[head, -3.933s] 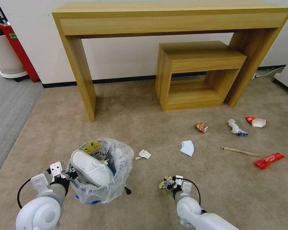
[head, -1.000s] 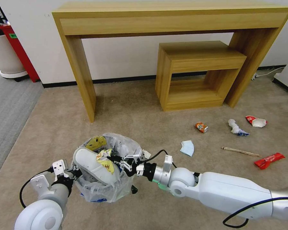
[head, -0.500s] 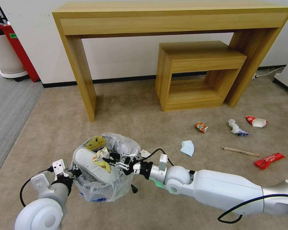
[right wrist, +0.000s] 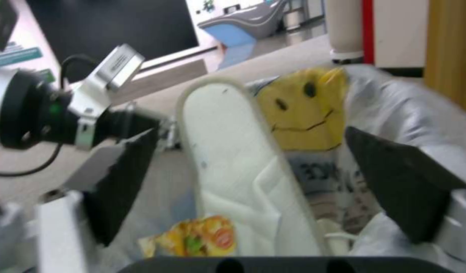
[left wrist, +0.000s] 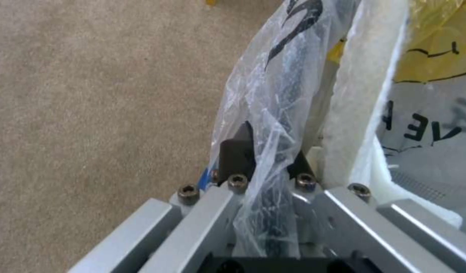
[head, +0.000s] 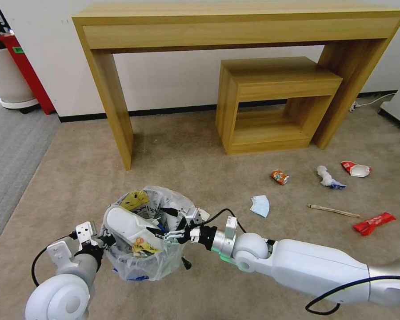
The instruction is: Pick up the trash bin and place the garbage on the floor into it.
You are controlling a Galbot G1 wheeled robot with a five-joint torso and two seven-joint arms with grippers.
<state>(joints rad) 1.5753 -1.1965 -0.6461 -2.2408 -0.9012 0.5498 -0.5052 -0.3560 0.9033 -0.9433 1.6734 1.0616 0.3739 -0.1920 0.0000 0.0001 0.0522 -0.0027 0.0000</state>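
Note:
The trash bin (head: 142, 262), whitish with a crinkly clear bag over its rim, sits low at the left. My left gripper (head: 103, 240) is shut on its rim and bag (left wrist: 273, 113). Inside lie a white slipper (head: 128, 223), a yellow smiley bag (head: 134, 199) and a yellow snack wrapper (head: 142, 247). My right gripper (head: 172, 223) hangs open over the bin, holding nothing; its dark pads (right wrist: 119, 174) stand wide apart above the slipper (right wrist: 228, 151) and wrapper (right wrist: 197, 237). Garbage on the floor: crushed can (head: 279, 177), blue mask (head: 260, 206), crumpled paper (head: 327, 177), wooden stick (head: 334, 210), red wrappers (head: 374, 223).
A tall wooden console table (head: 120, 111) and a low wooden side table (head: 271, 102) stand against the far wall. A red-and-white wrapper (head: 356, 169) lies at the right. A white planter (head: 6, 80) and red panel stand far left; a cable (head: 371, 102) runs far right.
My right arm carried the yellow wrapper from the floor to over the bin, then opened; the wrapper has dropped into the bin beside the slipper. The left gripper keeps its hold.

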